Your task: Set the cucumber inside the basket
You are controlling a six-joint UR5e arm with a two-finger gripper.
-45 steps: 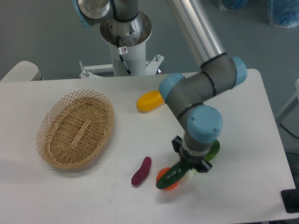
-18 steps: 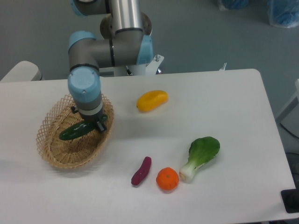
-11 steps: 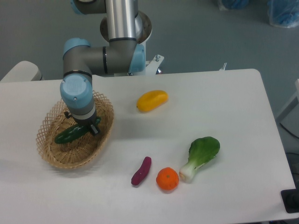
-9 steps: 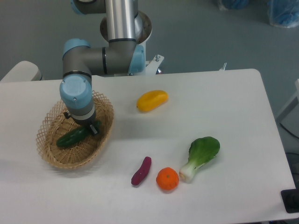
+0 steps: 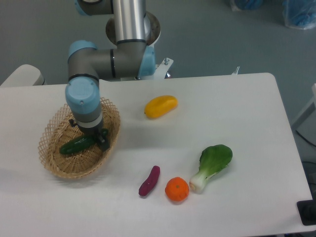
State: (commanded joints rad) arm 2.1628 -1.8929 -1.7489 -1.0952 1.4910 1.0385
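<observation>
While cucumber (image 5: 77, 145) is lying inside basket (image 5: 56, 167), my claw (image 5: 91, 136) is hovering just over its right end, fingers spread, gripping nothing. Purple vegetable (image 5: 149, 181), orange (image 5: 177, 189), bok choy (image 5: 213, 165) and yellow fruit (image 5: 160, 106) sitting on worktop (image 5: 237, 108), right of basket.

The basket (image 5: 59, 163) stands at the table's (image 5: 237, 98) left, with the cucumber (image 5: 76, 145) lying inside it beneath the gripper (image 5: 91, 137). The mango (image 5: 160, 106) lies right of the basket. Nearer the front edge, left to right: eggplant (image 5: 149, 180), orange (image 5: 177, 189), bok choy (image 5: 212, 165).
</observation>
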